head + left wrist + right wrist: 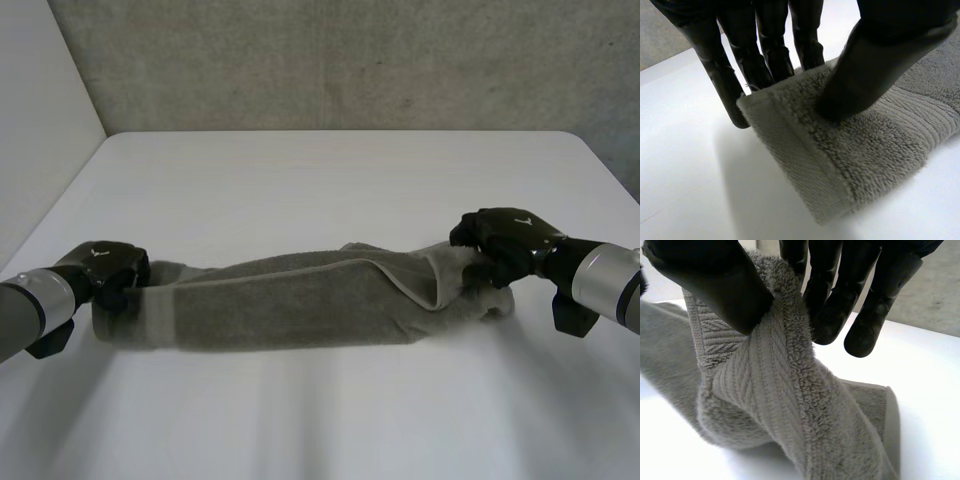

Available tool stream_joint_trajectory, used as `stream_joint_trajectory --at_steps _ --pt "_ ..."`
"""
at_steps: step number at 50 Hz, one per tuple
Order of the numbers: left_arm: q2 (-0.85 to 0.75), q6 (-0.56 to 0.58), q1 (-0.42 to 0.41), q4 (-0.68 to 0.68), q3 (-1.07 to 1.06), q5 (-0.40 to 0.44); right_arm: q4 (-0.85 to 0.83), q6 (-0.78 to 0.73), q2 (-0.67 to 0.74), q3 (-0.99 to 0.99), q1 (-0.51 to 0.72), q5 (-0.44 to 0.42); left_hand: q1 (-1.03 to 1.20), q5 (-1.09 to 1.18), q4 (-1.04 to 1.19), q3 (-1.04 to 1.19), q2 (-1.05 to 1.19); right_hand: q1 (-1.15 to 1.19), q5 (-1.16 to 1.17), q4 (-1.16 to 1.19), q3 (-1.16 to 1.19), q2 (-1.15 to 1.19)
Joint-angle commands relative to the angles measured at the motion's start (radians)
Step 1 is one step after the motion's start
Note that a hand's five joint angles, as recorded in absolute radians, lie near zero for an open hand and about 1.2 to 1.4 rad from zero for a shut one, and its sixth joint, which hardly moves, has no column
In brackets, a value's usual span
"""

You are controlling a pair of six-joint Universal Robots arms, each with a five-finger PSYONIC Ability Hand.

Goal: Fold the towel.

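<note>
The towel [300, 300] is grey terry cloth with a ribbed border band at each end. It is gathered lengthwise into a long, narrow strip across the near part of the white worktop [320, 180]. Its right end is raised and twisted.

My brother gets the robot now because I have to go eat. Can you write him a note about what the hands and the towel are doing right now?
Left hand: shut on the towel, pinching the end on the robot's left, thumb on top.
Right hand: shut on the towel's other end, pinched between thumb and fingers and raised off the table.
Towel: a long narrow band stretched between the hands; it looks doubled lengthwise.
Left to do: probably bring one end over to the other and flatten it.
</note>
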Motion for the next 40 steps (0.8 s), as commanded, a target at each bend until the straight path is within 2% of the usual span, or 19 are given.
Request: stream_joint_trajectory --at_steps 1,6,10,11,12,13,14,16,19,25,31,35,40 --pt "0.020 -0.002 -0.002 -0.003 -0.021 0.004 -0.047 0.113 0.009 -0.013 -0.055 0.021 0.199 0.194 0.192 0.202 0.186 0.079 0.065 0.061 0.067 0.084" --pt "0.050 -0.004 -0.008 -0.005 -0.039 0.011 -0.072 0.183 0.020 -0.022 -0.086 0.025 0.199 0.194 0.192 0.202 0.186 0.074 0.060 0.056 0.062 0.080" --pt "0.089 -0.013 -0.024 -0.003 -0.055 0.015 -0.087 0.278 0.048 -0.027 -0.116 0.027 0.199 0.194 0.192 0.202 0.186 -0.096 -0.109 -0.114 -0.107 -0.090" --pt "0.098 -0.017 -0.033 -0.002 -0.058 0.015 -0.090 0.297 0.060 -0.027 -0.118 0.025 0.199 0.194 0.192 0.202 0.186 -0.285 -0.299 -0.303 -0.297 -0.280" --pt "0.098 -0.017 -0.033 -0.002 -0.058 0.015 -0.090 0.297 0.060 -0.027 -0.118 0.025 0.199 0.194 0.192 0.202 0.186 -0.287 -0.301 -0.305 -0.299 -0.281" --pt "0.106 -0.025 -0.045 0.000 -0.059 0.015 -0.090 0.306 0.072 -0.028 -0.119 0.027 0.199 0.194 0.192 0.202 0.186 -0.528 -0.542 -0.546 -0.540 -0.523" --pt "0.106 -0.025 -0.045 0.000 -0.059 0.015 -0.090 0.306 0.072 -0.028 -0.119 0.027 0.199 0.194 0.192 0.202 0.186 -0.531 -0.544 -0.549 -0.543 -0.525" --pt "0.118 -0.048 -0.071 0.006 -0.059 0.015 -0.089 0.306 0.081 -0.027 -0.116 0.047 0.199 0.194 0.192 0.202 0.186 -0.996 -1.009 -1.013 -1.007 -0.990" --pt "0.127 -0.073 -0.080 0.006 -0.059 0.015 -0.092 0.292 0.065 -0.025 -0.112 0.084 0.199 0.194 0.192 0.202 0.186 -1.141 -1.155 -1.159 -1.153 -1.135" --pt "0.142 -0.090 -0.080 0.006 -0.062 0.017 -0.093 0.234 0.005 -0.021 -0.113 0.091 0.199 0.194 0.192 0.202 0.186 -1.143 -1.156 -1.161 -1.155 -1.137" --pt "0.167 -0.091 -0.079 0.009 -0.082 0.032 -0.088 0.076 -0.164 0.028 -0.098 0.085 0.199 0.194 0.192 0.202 0.186 -1.143 -1.156 -1.161 -1.155 -1.137" --pt "0.175 -0.096 -0.073 0.010 -0.088 0.052 -0.075 -0.058 -0.250 0.050 -0.014 0.091 0.199 0.194 0.192 0.202 0.186 -1.143 -1.156 -1.161 -1.155 -1.137" --pt "0.188 -0.100 -0.068 0.010 -0.095 0.061 -0.017 -0.203 -0.245 0.044 0.065 0.108 0.199 0.194 0.192 0.202 0.186 -1.143 -1.156 -1.161 -1.155 -1.137"
